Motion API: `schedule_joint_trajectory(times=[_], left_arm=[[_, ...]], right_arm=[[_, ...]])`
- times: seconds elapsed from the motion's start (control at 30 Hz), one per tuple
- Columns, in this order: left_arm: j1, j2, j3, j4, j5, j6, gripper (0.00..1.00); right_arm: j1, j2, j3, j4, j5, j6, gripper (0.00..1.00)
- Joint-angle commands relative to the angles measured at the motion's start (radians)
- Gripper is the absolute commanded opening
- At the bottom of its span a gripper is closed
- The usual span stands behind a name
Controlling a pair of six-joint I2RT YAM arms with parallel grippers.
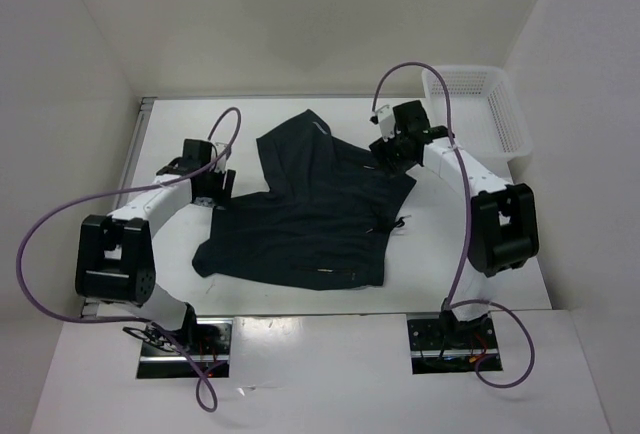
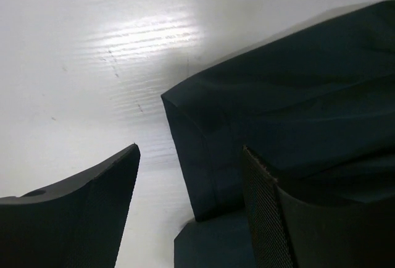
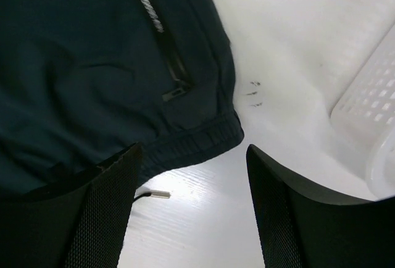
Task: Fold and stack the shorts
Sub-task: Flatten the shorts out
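Observation:
The black shorts (image 1: pixel 310 209) lie partly folded in the middle of the table, one leg pointing to the far side. My left gripper (image 1: pixel 213 189) hovers at their left edge. In the left wrist view it (image 2: pixel 191 181) is open, and a folded hem corner of the shorts (image 2: pixel 290 107) lies below, between the fingers. My right gripper (image 1: pixel 388 151) hovers at the shorts' right edge. In the right wrist view it (image 3: pixel 191 181) is open over bare table, just off the waistband corner (image 3: pixel 210 135) and the pale drawstring tip (image 3: pixel 157 194). Neither gripper holds cloth.
A white mesh basket (image 1: pixel 480 104) stands at the far right of the table, and its wall (image 3: pixel 376 113) shows close beside the right gripper. White walls enclose the table on the left, back and right.

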Motion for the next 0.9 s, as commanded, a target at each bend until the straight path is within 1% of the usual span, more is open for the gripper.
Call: schedule_joint_trajectory(times=[0.0,0.03,0.1,0.13,0.23,0.27,0.33,0.4,0.47,0.5,0.57,0.6,0.63,0.67,0.7,0.77,0.8,0.83,0.87], left_arm=[[-0.016,0.056,-0.021,0.030,0.023,0.003,0.73],[-0.016,0.073,-0.021,0.047,0.014,0.003,0.73],[-0.016,0.131,-0.011,0.108,-0.006,0.003,0.73],[-0.016,0.149,-0.001,0.122,-0.018,0.003,0.66],[-0.016,0.224,0.051,0.106,-0.043,0.003,0.50],[-0.016,0.258,0.063,0.093,-0.043,0.003,0.37],[-0.016,0.286,0.083,0.052,-0.043,0.003,0.21],[-0.016,0.306,0.092,0.052,-0.079,0.003,0.06],[0.007,0.294,0.114,0.052,-0.089,0.003,0.05],[0.016,0.294,0.127,0.035,-0.089,0.003,0.05],[0.028,0.260,0.164,-0.012,-0.079,0.003,0.09],[0.028,0.251,0.164,-0.032,-0.057,0.003,0.16],[0.028,0.242,0.181,-0.051,-0.043,0.003,0.29],[0.028,0.225,0.190,-0.080,-0.034,0.003,0.48],[0.015,0.225,0.201,-0.089,-0.033,0.003,0.55],[-0.021,0.214,0.262,-0.105,-0.021,0.003,0.63],[-0.047,0.214,0.296,-0.105,0.008,0.003,0.70],[-0.059,0.228,0.378,-0.105,0.020,0.003,0.73],[-0.070,0.243,0.423,-0.105,0.035,0.003,0.78]], right_arm=[[-0.039,0.056,0.029,0.073,0.011,0.048,0.73],[-0.049,0.068,0.020,0.073,0.011,0.048,0.76],[-0.049,0.105,0.020,0.086,0.011,0.038,0.77],[-0.049,0.117,0.020,0.097,0.011,0.038,0.77],[-0.049,0.163,0.040,0.106,0.011,0.028,0.77],[-0.049,0.163,0.040,0.106,0.011,0.028,0.77],[-0.049,0.192,0.061,0.117,0.011,0.028,0.77],[-0.049,0.202,0.061,0.117,0.011,0.038,0.77],[-0.049,0.202,0.071,0.117,0.021,0.038,0.77],[-0.049,0.202,0.071,0.117,0.021,0.038,0.75],[-0.049,0.211,0.071,0.117,0.031,0.038,0.71],[-0.049,0.220,0.061,0.126,0.031,0.038,0.71],[-0.049,0.220,0.061,0.126,0.031,0.047,0.71],[-0.049,0.229,0.061,0.126,0.031,0.047,0.71],[-0.049,0.229,0.061,0.126,0.031,0.047,0.74],[-0.049,0.239,0.072,0.136,0.041,0.056,0.74],[-0.049,0.239,0.083,0.136,0.041,0.056,0.74],[-0.049,0.239,0.095,0.145,0.041,0.067,0.74],[-0.049,0.239,0.104,0.145,0.041,0.067,0.75]])
